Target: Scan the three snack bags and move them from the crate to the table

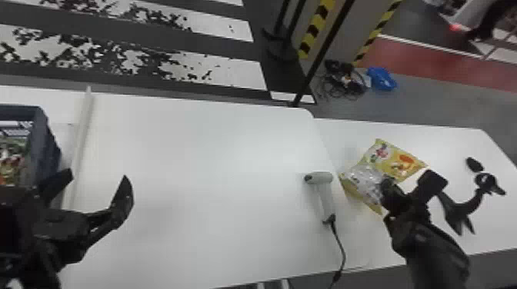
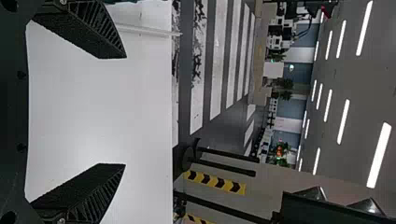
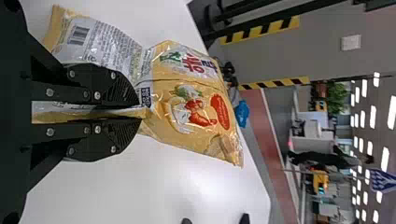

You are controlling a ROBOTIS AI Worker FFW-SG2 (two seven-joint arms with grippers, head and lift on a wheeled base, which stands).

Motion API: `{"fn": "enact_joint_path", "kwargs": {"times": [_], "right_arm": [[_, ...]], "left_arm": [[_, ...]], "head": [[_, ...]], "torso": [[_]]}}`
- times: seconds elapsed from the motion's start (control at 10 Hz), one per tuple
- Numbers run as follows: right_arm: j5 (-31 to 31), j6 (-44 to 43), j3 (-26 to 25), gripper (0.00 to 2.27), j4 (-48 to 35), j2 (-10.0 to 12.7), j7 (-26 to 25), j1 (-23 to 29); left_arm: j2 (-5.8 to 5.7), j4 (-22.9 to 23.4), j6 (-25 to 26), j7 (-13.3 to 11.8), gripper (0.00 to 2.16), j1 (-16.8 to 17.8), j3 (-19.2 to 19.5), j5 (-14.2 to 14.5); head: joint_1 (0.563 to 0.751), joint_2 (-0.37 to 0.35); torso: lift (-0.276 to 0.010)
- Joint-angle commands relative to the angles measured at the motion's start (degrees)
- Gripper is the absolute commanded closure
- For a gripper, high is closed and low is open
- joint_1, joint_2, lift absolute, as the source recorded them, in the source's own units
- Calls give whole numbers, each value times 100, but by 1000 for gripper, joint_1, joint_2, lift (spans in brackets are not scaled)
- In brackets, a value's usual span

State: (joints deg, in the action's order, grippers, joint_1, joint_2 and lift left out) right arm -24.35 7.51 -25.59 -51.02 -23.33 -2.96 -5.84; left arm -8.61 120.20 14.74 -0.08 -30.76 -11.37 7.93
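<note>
At your left, a dark blue-grey plastic crate point(image 1: 45, 144) with colourful packaging point(image 1: 13, 157) inside sits by the long white counter's point(image 1: 192, 173) left edge, and your left tool point(image 1: 98, 178) is beside it, fingers spread apart. Near that counter's right edge lies a pale grey handheld scanner point(image 1: 325, 192); just beyond, over the right-hand white counter's point(image 1: 461, 142) left edge, your right tool point(image 1: 387, 187) clamps a silver-backed yellow plastic snack bag point(image 1: 359, 184) against a glossy yellow printed snack bag point(image 1: 400, 161).
</note>
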Motion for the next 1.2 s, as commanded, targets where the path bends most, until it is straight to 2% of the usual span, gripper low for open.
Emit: {"fn": "enact_joint_path", "kwargs": {"times": [0.0, 0.1, 0.3, 0.4, 0.6, 0.8, 0.9, 1.1], "right_arm": [[62, 968, 54, -2, -408, 21, -3, 136], [9, 1091, 45, 43, -857, 92, -55, 391], [-43, 1337, 63, 76, -1902, 145, -495, 962], [-272, 1354, 27, 103, -2614, 171, -512, 1402], [-369, 1319, -16, 107, -4275, 505, -495, 2272], [-623, 1126, 98, 113, -5673, 962, -187, 3001], [-579, 845, 353, 113, -6165, 1120, -187, 3265], [-87, 282, 1117, 120, -6842, 1480, -187, 3757]], "left_arm": [[0, 30, -1, -1, 33, 0, -32, -2], [9, 47, -1, -1, 33, 9, -50, -2], [0, 47, 17, -1, 33, 9, -94, -11], [0, 47, 34, -1, 33, 0, -94, -29], [-9, 82, 69, -1, 33, -9, -103, -37], [-53, 100, 87, -1, 33, -26, -103, -37], [-97, 109, 87, -1, 33, -26, -138, -29], [-114, 153, 210, -10, 33, 0, -173, -11]], "head": [[695, -350], [695, -350], [695, -350], [695, -350], [695, -350], [695, -350], [695, -350], [695, -350]], "torso": [[-62], [-62], [-62], [-62], [-62], [-62], [-62], [-62]]}}
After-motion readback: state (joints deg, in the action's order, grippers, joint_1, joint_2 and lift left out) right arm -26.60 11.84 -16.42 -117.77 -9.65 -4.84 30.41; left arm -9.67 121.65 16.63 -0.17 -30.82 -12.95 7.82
